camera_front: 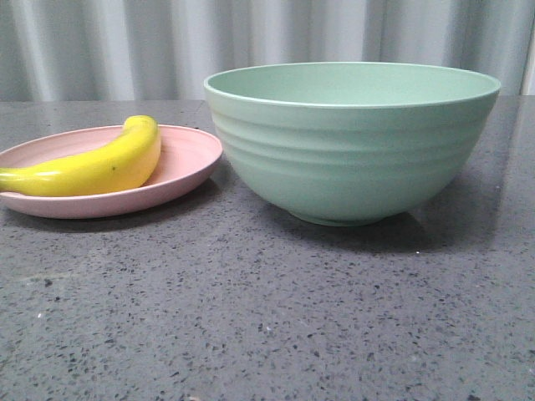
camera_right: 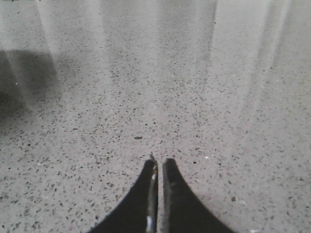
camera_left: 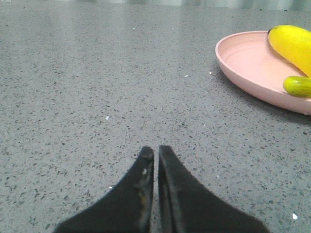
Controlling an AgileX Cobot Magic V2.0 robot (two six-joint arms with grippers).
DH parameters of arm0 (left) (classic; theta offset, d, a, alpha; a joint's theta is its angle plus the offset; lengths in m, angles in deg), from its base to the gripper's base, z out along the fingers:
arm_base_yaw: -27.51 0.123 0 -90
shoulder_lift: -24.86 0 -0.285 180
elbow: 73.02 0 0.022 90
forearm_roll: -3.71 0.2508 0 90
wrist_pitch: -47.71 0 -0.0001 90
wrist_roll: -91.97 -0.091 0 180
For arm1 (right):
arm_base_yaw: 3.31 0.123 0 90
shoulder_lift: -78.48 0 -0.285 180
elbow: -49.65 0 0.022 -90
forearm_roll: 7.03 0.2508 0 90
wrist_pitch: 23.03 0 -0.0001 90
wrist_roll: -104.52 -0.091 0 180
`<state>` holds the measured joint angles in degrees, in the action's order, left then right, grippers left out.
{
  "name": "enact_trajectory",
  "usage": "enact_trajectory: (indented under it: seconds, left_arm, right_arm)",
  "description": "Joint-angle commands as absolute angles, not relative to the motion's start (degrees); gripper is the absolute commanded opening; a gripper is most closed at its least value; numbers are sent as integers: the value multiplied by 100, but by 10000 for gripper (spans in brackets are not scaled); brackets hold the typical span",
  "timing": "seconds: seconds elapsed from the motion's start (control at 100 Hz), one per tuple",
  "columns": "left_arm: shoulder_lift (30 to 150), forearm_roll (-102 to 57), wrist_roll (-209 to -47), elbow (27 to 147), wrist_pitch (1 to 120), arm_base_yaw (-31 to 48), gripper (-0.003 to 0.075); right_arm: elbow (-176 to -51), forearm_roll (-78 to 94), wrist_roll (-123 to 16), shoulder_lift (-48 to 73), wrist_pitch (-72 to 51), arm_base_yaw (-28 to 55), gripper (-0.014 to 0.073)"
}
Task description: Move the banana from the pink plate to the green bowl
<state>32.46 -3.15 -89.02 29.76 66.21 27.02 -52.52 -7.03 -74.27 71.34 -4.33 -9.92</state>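
Note:
A glossy yellow banana [camera_front: 96, 164] lies on the pale pink plate [camera_front: 184, 171] at the left of the table. The large mint-green ridged bowl [camera_front: 351, 142] stands just right of the plate, and its inside shows nothing. No gripper shows in the front view. In the left wrist view my left gripper [camera_left: 156, 149] is shut and empty over bare table, with the plate [camera_left: 248, 63] and the banana [camera_left: 294, 43] some way ahead of it. In the right wrist view my right gripper [camera_right: 160, 161] is shut and empty over bare table.
The grey speckled tabletop [camera_front: 251, 309] stretches in front of the plate and bowl. A pale corrugated wall [camera_front: 125, 42] runs behind the table. A dark shadow [camera_right: 19, 82] lies on the table in the right wrist view.

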Motion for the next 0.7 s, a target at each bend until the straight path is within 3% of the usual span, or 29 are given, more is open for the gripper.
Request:
enact_trajectory:
  seconds: [0.0,0.37,0.69]
  left_arm:
    - [3091,-360,-8869,2914,6212,2711,-20]
    - [3091,-360,-8869,2914,5449,2711,-20]
    - [3091,-360,-8869,2914,5270,2711,-20]
  right_arm:
    - [-5138,-801,-7430,7252,-547,-1038,-70]
    - [-5138,-857,-7430,7252,-597,-1038,-70]
    - [-5138,-866,-7430,7252,-1718,-1038,-70]
